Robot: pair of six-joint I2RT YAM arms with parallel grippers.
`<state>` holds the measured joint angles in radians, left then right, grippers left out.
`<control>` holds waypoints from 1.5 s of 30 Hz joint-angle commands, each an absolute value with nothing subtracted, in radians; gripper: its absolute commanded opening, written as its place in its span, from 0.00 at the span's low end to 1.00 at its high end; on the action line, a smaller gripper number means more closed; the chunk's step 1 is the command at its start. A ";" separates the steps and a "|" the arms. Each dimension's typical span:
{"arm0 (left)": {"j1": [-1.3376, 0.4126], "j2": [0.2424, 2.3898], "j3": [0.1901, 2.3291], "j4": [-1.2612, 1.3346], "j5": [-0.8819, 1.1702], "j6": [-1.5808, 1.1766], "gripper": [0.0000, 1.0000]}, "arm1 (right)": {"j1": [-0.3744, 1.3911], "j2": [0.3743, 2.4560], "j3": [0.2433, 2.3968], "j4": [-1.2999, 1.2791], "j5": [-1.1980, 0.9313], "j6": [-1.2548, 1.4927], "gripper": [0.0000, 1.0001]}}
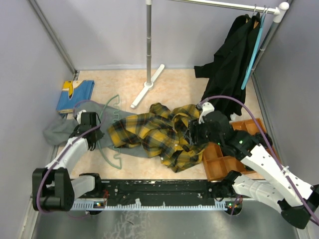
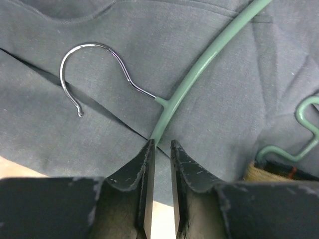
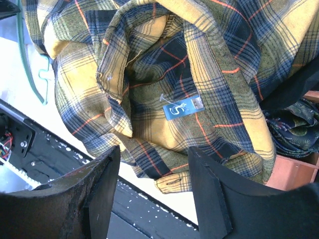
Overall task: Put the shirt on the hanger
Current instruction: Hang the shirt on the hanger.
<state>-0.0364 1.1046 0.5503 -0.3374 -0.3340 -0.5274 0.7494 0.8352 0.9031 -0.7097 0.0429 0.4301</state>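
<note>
Left gripper (image 2: 162, 143): jaws narrowed to a slit at the arm of the pale teal-green plastic hanger (image 2: 197, 67); we cannot tell if they pinch it.
Right gripper (image 3: 153, 152): part open above the crumpled yellow-and-navy plaid shirt (image 3: 209, 74).
Hanger: partly under the shirt, lying on grey cloth (image 2: 224, 114).
Risk: we judge the grey cloth could lift with the hanger.
Writing: blue tag (image 3: 183, 108), "S".

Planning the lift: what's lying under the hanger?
Under the hanger, at hook and arm, lies grey cloth. Whatever is beneath the cloth is hidden.
</note>
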 commanded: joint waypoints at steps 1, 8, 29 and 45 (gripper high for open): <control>0.004 1.171 0.548 -0.272 -0.292 -0.506 0.24 | 0.748 0.812 0.915 -0.676 0.024 0.426 0.57; 0.022 1.175 0.552 -0.285 -0.318 -0.512 0.37 | 0.747 0.811 0.916 -0.674 0.017 0.423 0.57; 0.030 1.267 0.577 -0.274 -0.285 -0.508 0.38 | 0.747 0.821 0.930 -0.667 -0.001 0.422 0.58; 0.025 0.964 0.774 -0.443 -0.191 -0.348 0.00 | 0.747 0.799 1.001 -0.692 0.084 0.384 0.60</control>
